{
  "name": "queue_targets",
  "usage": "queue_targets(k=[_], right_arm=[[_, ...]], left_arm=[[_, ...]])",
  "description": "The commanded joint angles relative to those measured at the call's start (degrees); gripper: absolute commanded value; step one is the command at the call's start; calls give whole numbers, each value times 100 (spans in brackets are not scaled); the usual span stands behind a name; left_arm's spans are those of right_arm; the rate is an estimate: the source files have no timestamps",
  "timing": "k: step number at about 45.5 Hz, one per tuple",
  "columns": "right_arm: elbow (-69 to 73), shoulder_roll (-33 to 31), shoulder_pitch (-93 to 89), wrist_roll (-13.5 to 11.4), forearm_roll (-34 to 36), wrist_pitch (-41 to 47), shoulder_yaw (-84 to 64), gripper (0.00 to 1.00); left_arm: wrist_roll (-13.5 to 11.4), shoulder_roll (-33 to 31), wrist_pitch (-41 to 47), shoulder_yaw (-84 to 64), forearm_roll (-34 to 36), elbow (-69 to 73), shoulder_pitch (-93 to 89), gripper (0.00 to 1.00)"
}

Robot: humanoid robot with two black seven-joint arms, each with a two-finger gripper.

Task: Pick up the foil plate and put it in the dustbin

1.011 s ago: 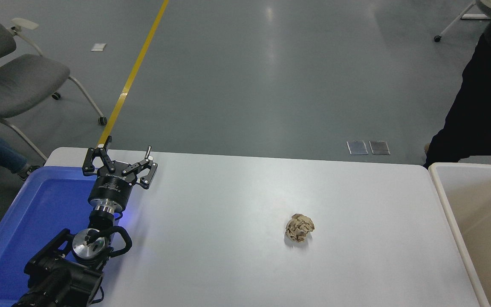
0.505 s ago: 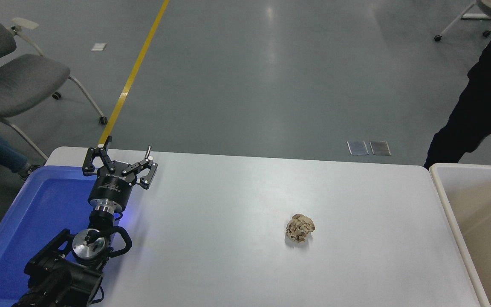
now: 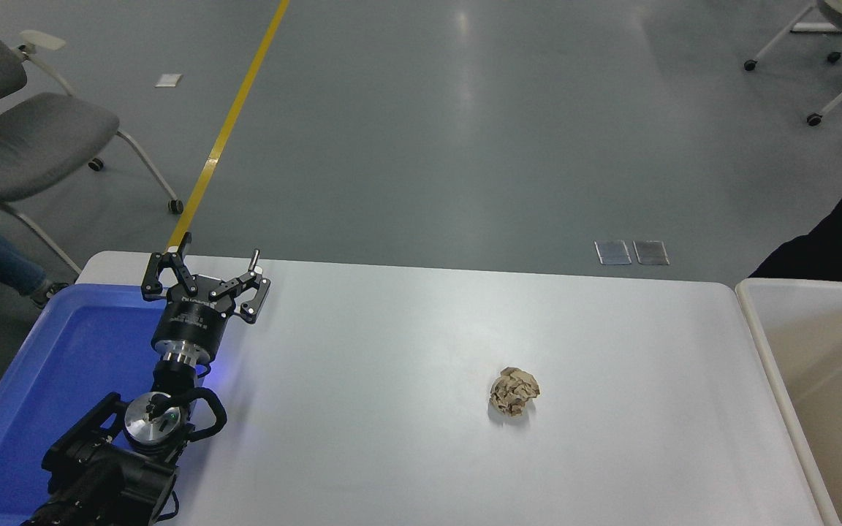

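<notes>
The foil plate is not in view anywhere on the table. The dustbin (image 3: pixel 764 343), a beige bin with a thick pale rim, stands at the table's right end and is cut off by the picture's edge; the part of its inside that shows holds nothing. My left gripper (image 3: pixel 220 246) is open and empty, parked at the far left over the edge of the blue tray. My right gripper is partly in view at the right edge, over the dustbin's back rim.
A crumpled brown paper ball (image 3: pixel 514 391) lies right of the table's middle. A flat blue tray (image 3: pixel 63 365) sits at the left end. A person in dark clothing (image 3: pixel 830 234) is at the right edge behind the dustbin. Chairs stand on the floor.
The person in dark clothing has moved right and mostly out of the picture. The left arm and the paper ball have not moved.
</notes>
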Motion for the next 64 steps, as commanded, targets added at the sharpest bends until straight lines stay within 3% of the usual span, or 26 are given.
queue_targets(k=[1,7,32,48,57,64], right_arm=[[1411,-444,1117,-173,-762,-51,-72,100],[1903,-611,1776,-314,-955,-34,-414,100],[4486,-418,5045,-226,-868,37,-4026,100],[6034,873,6338,-218,-894,80,-5433,100],[6368,1797,6505,-218,-885,704,-5513,100],[6684,2140,6584,-218,-885,1038,-5276,100]], left_arm=[[1,0,0,0,1,0,0,99],[1,0,0,0,1,0,0,99],[1,0,0,0,1,0,0,99],[1,0,0,0,1,0,0,99],[1,0,0,0,1,0,0,99],[1,0,0,0,1,0,0,99]])
